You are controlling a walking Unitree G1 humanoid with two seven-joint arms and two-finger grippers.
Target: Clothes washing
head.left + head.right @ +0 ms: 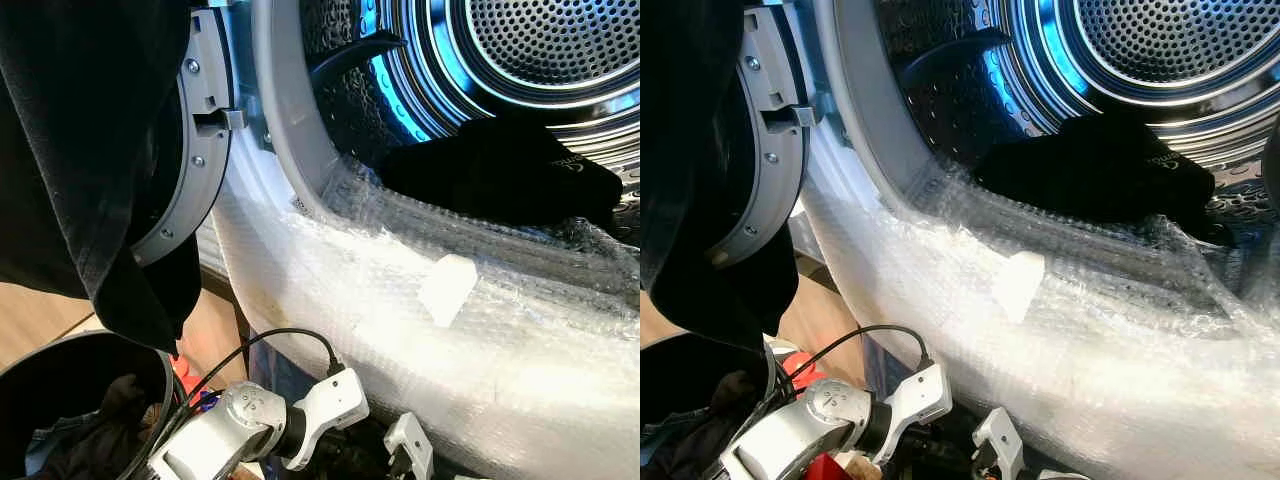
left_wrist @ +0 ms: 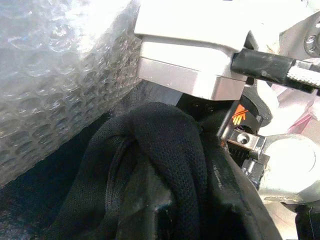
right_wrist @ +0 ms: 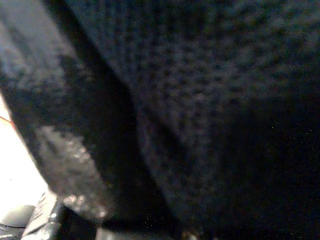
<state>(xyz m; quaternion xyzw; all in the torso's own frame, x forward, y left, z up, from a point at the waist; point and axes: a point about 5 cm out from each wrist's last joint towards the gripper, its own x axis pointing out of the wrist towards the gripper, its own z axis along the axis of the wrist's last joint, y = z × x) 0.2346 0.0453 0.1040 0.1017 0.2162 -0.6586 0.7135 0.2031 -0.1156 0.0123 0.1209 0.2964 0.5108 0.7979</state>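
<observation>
The washer's steel drum (image 1: 540, 40) stands open in front of me, with a black garment (image 1: 500, 165) lying on its lower lip. My left arm (image 1: 240, 420) reaches low under the washer's front. In the left wrist view my left gripper (image 2: 192, 200) is shut on a bunched black garment (image 2: 165, 145) that drapes over its fingers. The white wrist of my right arm (image 1: 408, 445) sits close beside it. Black knit cloth (image 3: 210, 110) presses right against the camera in the right wrist view.
Bubble wrap (image 1: 400, 300) covers the washer's front rim, with a white patch (image 1: 447, 288) stuck on it. The grey door (image 1: 195, 150) hangs open at left with a black cloth (image 1: 80, 150) draped over it. A dark basket (image 1: 30, 375) of clothes stands at lower left.
</observation>
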